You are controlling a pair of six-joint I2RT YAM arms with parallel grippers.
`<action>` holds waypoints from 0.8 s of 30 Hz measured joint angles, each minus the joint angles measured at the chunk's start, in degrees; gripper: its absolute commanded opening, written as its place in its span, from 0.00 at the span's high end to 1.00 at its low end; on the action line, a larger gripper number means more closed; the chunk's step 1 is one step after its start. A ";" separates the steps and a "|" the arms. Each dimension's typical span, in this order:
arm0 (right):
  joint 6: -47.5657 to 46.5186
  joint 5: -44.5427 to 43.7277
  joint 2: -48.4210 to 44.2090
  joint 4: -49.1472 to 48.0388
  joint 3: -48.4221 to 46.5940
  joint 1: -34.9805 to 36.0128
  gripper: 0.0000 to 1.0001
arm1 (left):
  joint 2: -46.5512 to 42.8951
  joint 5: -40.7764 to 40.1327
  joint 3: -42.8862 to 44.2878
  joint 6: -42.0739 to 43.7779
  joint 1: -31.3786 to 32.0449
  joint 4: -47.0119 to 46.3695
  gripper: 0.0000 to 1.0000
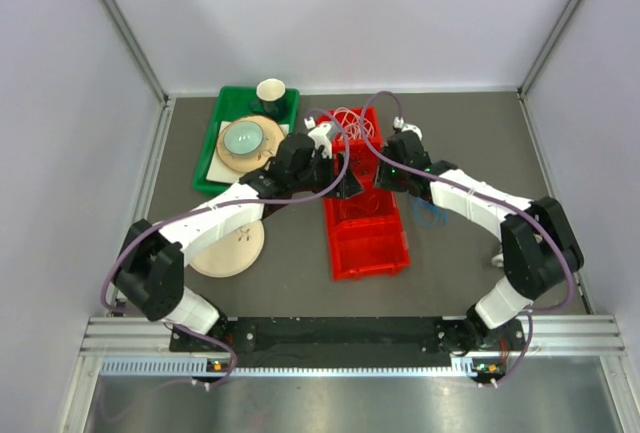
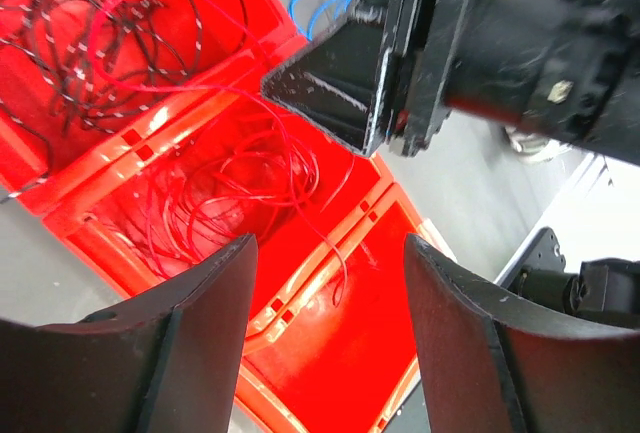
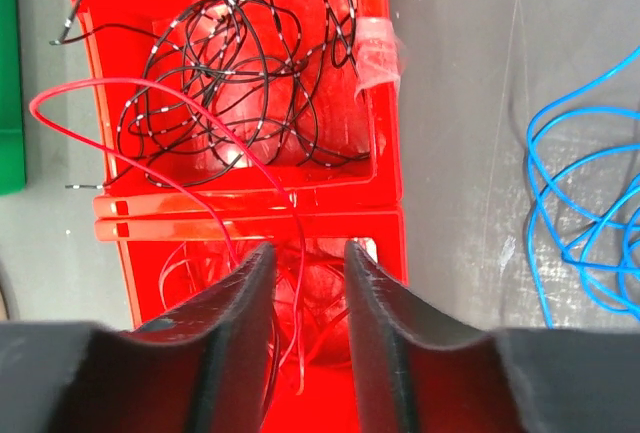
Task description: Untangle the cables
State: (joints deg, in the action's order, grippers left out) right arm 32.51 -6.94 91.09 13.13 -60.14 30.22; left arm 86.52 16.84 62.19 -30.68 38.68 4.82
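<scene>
Grey table (image 1: 470, 133) inside white walls carries a green tray (image 1: 228, 105) of dishes at the far left and a red bin (image 1: 370, 248) in the middle, where both arms meet. Most of the wire sits in that bin. The black cables (image 3: 230, 83) lie in a loose snarl in the second compartment from the far end, and the red cable (image 3: 150, 98) is coiled in the next one, with one long loop arching out over the divider and across the black ones. A blue cable (image 3: 580, 203) lies on its own on the table, just right of the bin. The right end effector (image 3: 309, 245) hangs over the red coil, narrowly parted with a visible gap. Red strands run through that gap, but none looks clamped. The left end effector (image 2: 330, 245) is spread wide and holds nothing, poised above the same compartment. The step in hand looks like separating the red from the black. The next move probably calls for closing on a single red strand. It should then be drawn up and away slowly, so the stray loop slides off the black snarl rather than dragging it along.
</scene>
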 measured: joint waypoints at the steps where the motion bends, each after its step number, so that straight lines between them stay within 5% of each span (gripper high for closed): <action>1: -0.11 0.17 0.17 -0.07 0.00 0.00 0.75 | -0.59 -0.55 -0.04 0.00 0.00 0.02 0.35; 5: -0.28 0.70 0.26 -0.07 0.00 0.00 1.00 | -3.43 -3.02 -1.38 -0.09 0.00 -0.44 0.34; 12: -0.24 1.42 -1.27 0.02 0.24 0.07 1.00 | -6.19 -6.03 -3.63 -0.50 -0.59 -1.36 0.34; 19: -0.42 2.54 -12.11 -0.28 5.81 0.81 1.00 | -6.16 -6.43 -3.80 -0.74 -1.36 -1.38 0.34; 21: -0.50 2.71 -14.27 -0.09 6.82 0.90 0.71 | -6.12 -6.43 -3.82 -0.92 -1.46 -1.38 0.34; 24: -1.01 3.43 -14.08 -0.02 6.80 0.92 0.51 | -5.99 -6.43 -3.89 -1.25 -1.60 -1.42 0.35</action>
State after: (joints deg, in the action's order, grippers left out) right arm 31.51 -3.51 77.01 13.10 -53.34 31.14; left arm 80.53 10.41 58.30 -31.92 37.08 3.40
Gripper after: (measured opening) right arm 0.324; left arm 0.656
